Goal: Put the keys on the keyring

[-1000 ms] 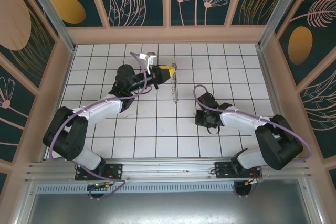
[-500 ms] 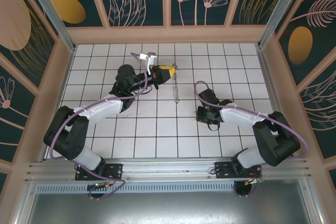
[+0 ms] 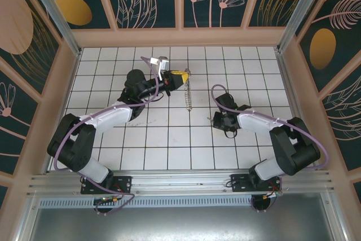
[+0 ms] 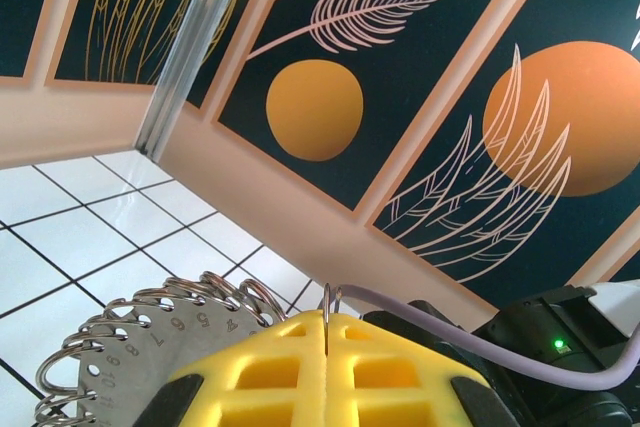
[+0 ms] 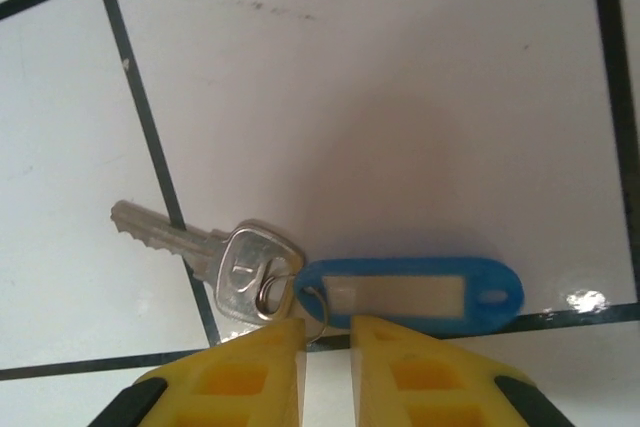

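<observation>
Now, left gripper [image 4: 327, 342]: clenched on keyring [image 4: 150, 337] wire.
Right gripper [image 5: 327, 332]: narrowly parted at keys [image 5: 250, 267] on tile [image 5: 400, 97]; grip unclear.

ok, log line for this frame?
left gripper shut on keyring | right gripper narrowly open over keys | keys on table, not threaded

Keys [image 5: 250, 269] on table [image 5: 400, 97], right of keyring [image 3: 188, 91]; right hand [image 5: 327, 342] beside keys.
</observation>
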Controlling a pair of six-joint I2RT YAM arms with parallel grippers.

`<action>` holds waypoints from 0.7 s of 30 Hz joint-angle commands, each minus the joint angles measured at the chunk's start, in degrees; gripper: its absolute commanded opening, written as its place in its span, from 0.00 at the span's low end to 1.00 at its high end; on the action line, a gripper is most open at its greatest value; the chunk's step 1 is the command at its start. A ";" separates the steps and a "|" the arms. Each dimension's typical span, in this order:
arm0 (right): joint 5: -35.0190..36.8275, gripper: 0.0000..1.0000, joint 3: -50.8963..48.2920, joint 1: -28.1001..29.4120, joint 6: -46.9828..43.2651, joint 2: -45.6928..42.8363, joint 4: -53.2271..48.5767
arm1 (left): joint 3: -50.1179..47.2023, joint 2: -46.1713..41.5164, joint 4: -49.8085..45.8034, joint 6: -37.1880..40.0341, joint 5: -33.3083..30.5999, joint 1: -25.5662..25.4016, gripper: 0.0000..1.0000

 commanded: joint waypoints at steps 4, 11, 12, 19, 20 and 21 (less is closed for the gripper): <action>-1.27 0.10 -0.07 -1.31 -1.14 -0.24 0.97 | 0.24 0.63 4.34 0.11 0.52 -0.31 0.00; -3.27 0.00 -0.13 -1.48 -1.14 -0.64 2.24 | 0.24 0.62 4.34 0.11 0.47 -0.29 0.00; -3.53 0.00 -0.21 -1.57 -0.97 -1.00 2.42 | 0.26 0.60 4.30 0.10 0.46 -0.32 0.00; -6.64 0.24 -2.17 -2.48 2.42 -5.15 3.38 | 0.24 0.60 4.47 0.04 0.37 -0.28 0.00; -6.83 0.26 -2.45 -2.56 2.90 -5.68 3.39 | 0.24 0.70 4.52 -0.02 0.37 -0.32 0.00; -7.17 0.27 -2.74 -2.65 3.43 -6.18 3.28 | 0.24 0.76 4.73 -0.14 0.43 -0.28 0.00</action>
